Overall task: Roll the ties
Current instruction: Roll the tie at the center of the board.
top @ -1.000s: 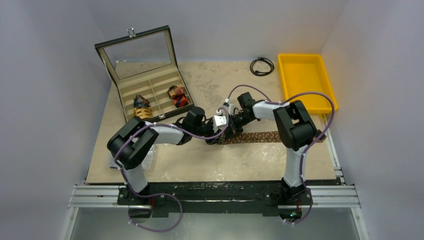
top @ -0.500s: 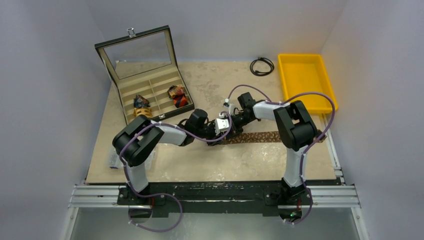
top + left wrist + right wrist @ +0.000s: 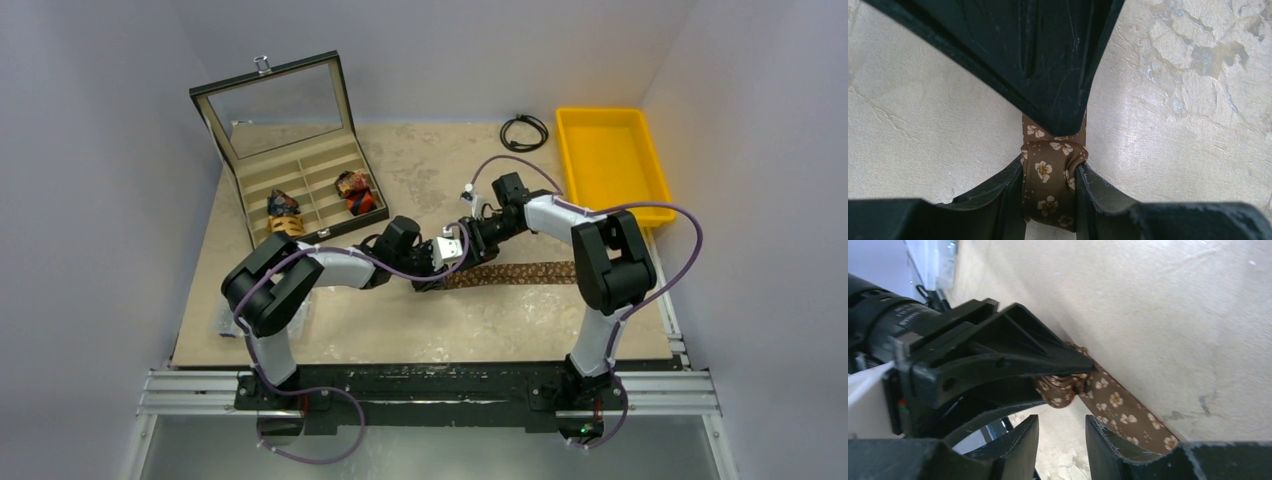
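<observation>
Brown tie (image 3: 520,272) laid flat along the tabletop (image 3: 400,330), running right from the middle, its left end already wound into a small tight coil (image 3: 1048,185). Clamped on that coil from both sides: the left pincer (image 3: 1049,172), fingers pressed against the fabric edges. Just beyond, low over the flat strip: the right pincer (image 3: 1062,419), a narrow gap between its fingers and nothing in it. Touching the tie or only hovering above it, hard to say from these views. Farther off, in the open case (image 3: 300,165) at the far left, a blue-and-yellow rolled tie (image 3: 284,212) and a red-orange rolled tie (image 3: 356,192), in separate compartments.

Judged as early in rolling this third tie: only a turn or two made, most of the length unrolled. Next, probably: turn the coil rightward along the strip, keep the flat part pinned and straight, and guard against the roll skewing or slackening.
</observation>
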You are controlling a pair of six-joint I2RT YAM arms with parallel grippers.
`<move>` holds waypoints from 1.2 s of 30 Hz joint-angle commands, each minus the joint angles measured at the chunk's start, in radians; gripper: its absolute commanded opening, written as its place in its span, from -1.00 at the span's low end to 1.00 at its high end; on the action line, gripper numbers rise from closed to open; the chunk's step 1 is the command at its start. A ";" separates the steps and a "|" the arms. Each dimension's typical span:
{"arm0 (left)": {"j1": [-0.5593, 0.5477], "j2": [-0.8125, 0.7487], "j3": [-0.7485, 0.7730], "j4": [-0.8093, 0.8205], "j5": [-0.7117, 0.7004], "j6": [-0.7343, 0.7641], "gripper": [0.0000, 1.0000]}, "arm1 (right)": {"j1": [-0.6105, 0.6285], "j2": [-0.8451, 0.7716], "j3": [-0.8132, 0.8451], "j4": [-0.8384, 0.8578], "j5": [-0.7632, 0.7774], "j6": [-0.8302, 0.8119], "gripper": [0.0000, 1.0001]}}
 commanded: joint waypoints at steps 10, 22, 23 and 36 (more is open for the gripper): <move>-0.007 0.027 -0.006 -0.171 -0.044 0.025 -0.43 | 0.064 0.048 0.012 0.120 -0.081 0.097 -0.22; 0.029 -0.019 -0.036 -0.017 0.053 -0.001 0.11 | 0.045 0.093 -0.003 0.055 0.022 -0.023 -1.00; 0.038 -0.030 -0.046 0.026 0.081 -0.005 0.18 | 0.044 0.094 -0.008 0.054 0.032 -0.030 -1.00; 0.045 -0.104 -0.082 0.202 0.188 -0.010 0.38 | 0.044 0.065 -0.018 0.055 0.040 -0.055 -1.00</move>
